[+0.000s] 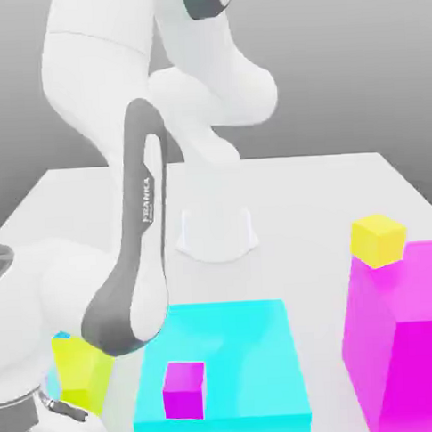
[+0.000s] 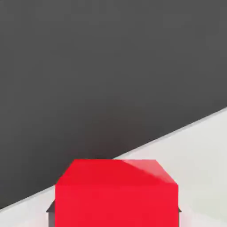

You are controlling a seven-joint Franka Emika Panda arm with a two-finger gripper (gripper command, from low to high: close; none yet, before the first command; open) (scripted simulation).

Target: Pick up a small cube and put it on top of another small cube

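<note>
Closest to the hand camera, a red cube (image 2: 116,193) is seen low in the frame, clamped by the closed claw; dark finger edges are glimpsed at its lower corners, so it is judged ready for lifting. Lower centre of the exterior view, a small magenta cube (image 1: 184,389) is set on a cyan block (image 1: 235,343). Farther right, a yellow cube (image 1: 378,239) is perched on a large magenta block (image 1: 409,334).

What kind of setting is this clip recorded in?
A simulated tabletop workspace, it seems, not a real room: a plain white table against a featureless grey backdrop, flat-coloured blocks such as the big cyan block and the small yellow cube, and a white Franka arm.
</note>
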